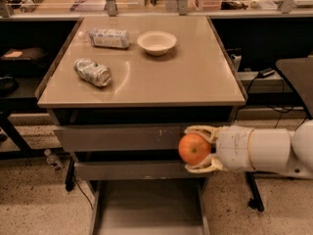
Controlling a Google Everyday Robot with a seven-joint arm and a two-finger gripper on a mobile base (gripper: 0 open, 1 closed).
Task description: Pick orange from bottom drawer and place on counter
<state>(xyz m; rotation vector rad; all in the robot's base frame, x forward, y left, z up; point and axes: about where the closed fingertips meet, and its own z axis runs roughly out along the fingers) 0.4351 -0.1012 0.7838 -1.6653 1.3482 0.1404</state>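
Orange first: we see it gripped between the two pale fingers, one above it and one below, so the gripper is closed on the fruit and not standing wide. The arm reaches in from the right, with the fingers pointing left, and the orange is carried at their tips

The orange hangs in the air in front of the upper drawer front, right of the cabinet's middle. It is well above the grey floor of the open bottom drawer and touches nothing but the fingers

What the coming move turns on, as we judge it, is height. The counter surface lies above the orange and further back, and its front edge sits higher than the upper finger. So the orange must go up past that edge before it goes in over the surface, or the fingers may catch the rim

The near right part of the surface is bare and is nearest to the gripper. The white bowl, the crushed can and the pale packet lie further back and to the left, well apart from that spot
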